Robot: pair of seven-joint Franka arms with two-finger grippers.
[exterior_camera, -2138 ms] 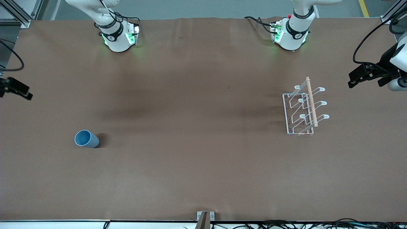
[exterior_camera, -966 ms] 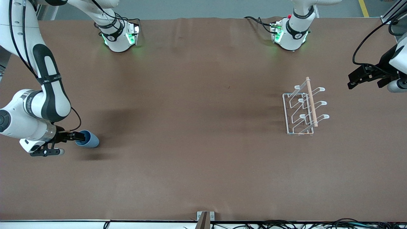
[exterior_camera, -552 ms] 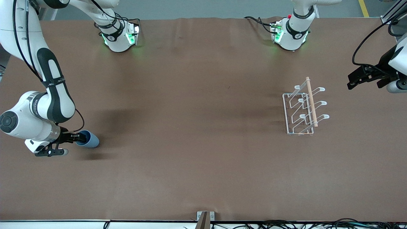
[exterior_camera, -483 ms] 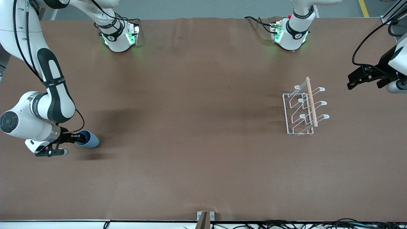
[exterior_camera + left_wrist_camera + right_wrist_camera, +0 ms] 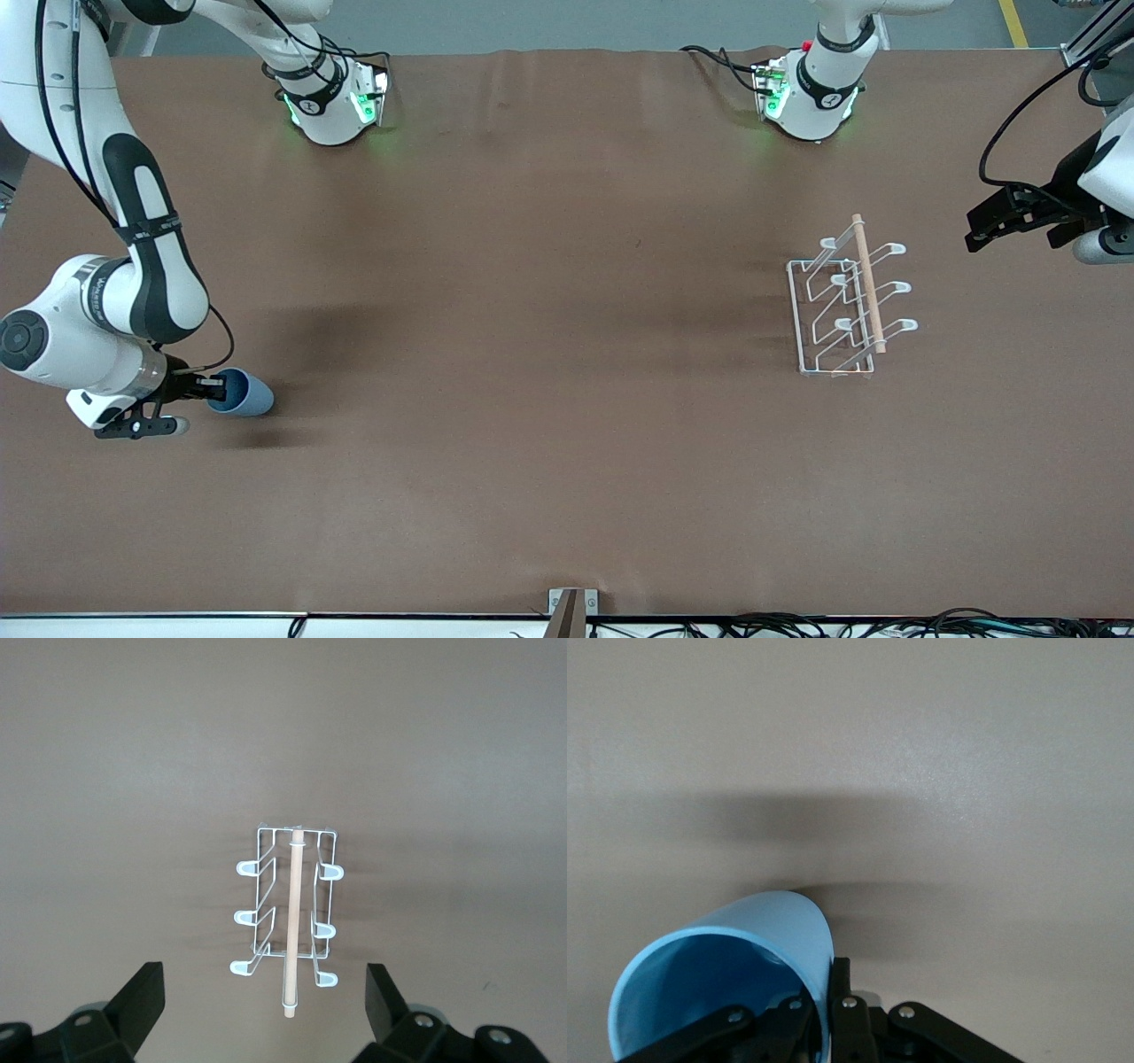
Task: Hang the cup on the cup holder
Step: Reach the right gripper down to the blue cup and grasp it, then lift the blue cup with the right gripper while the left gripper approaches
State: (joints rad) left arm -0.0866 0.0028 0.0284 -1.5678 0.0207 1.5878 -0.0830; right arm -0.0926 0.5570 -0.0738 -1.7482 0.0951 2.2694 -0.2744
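The light-blue cup (image 5: pixel 244 393) stands upright near the right arm's end of the table. My right gripper (image 5: pixel 211 387) is shut on the cup's wall at the rim, one finger inside the mouth and one outside; the right wrist view shows the cup (image 5: pixel 726 979) pinched between the black fingers (image 5: pixel 840 992). The white wire cup holder (image 5: pixel 846 301) with its wooden rod stands toward the left arm's end. My left gripper (image 5: pixel 979 226) hovers open beside the holder, toward the table's end. The left wrist view shows the cup holder (image 5: pixel 290 914) between the wide-apart fingers (image 5: pixel 142 997).
The brown table covering (image 5: pixel 549 372) lies bare between cup and holder. The two arm bases (image 5: pixel 332 102) stand along the edge farthest from the front camera. Cables run along the nearest table edge (image 5: pixel 797 625).
My right gripper has shut on the cup's rim, and the cup has shifted slightly toward the gripper. The left arm has barely moved.
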